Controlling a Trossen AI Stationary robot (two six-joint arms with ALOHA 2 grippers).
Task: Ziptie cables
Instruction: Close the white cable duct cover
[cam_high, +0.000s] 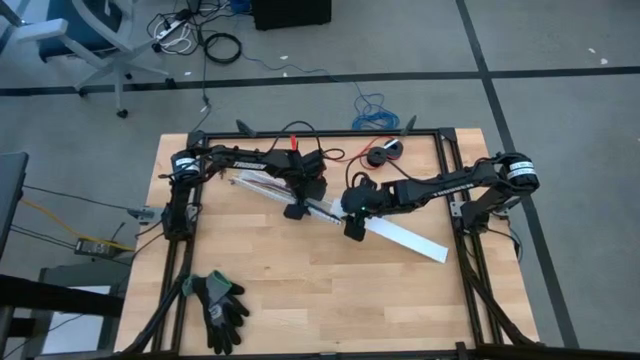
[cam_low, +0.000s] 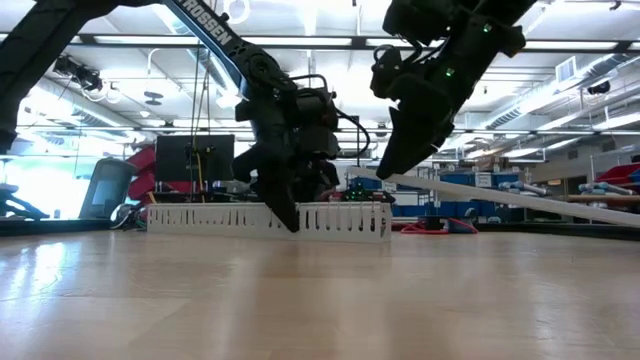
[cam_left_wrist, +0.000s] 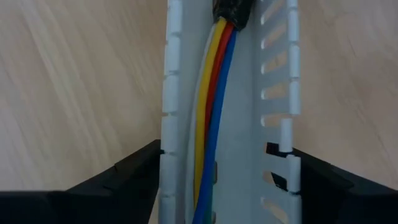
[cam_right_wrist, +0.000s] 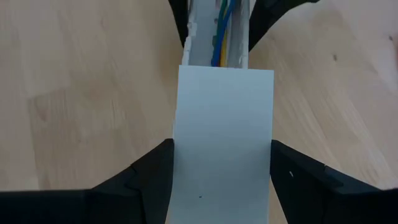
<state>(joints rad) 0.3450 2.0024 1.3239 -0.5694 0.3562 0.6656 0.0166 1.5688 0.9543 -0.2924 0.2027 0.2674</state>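
Observation:
The cables (cam_left_wrist: 211, 106), yellow, red, blue and white wires joined at a dark end (cam_left_wrist: 231, 12), lie lengthwise inside a white slotted duct (cam_high: 255, 181) that rests on the table. My left gripper (cam_high: 297, 207) straddles the duct near its right end. My right gripper (cam_high: 354, 228) is shut on a flat white cover strip (cam_high: 405, 238). The strip runs from the duct's open end (cam_right_wrist: 217, 59) toward the near right. In the low view the strip (cam_low: 500, 195) slants, with its end by the duct raised. My left gripper comes from above, slanting down, with one finger (cam_left_wrist: 140, 168) against each outer wall (cam_left_wrist: 169, 143) of the duct, across its width. The duct stays flat on the table with the cables between the walls. My right gripper pinches the cover strip by its two long edges (cam_right_wrist: 177, 155), one finger (cam_right_wrist: 146, 171) on each, near the end that faces the duct. The fingers slant down and point along the strip. That end is lifted off the table, just above the duct's end.
Black gloves (cam_high: 220, 310) lie at the near left. A red wire with a black spool (cam_high: 385, 152) sits at the far edge, and a blue wire coil (cam_high: 372, 112) lies on the floor beyond it. Black frame rails (cam_high: 470, 270) border the table.

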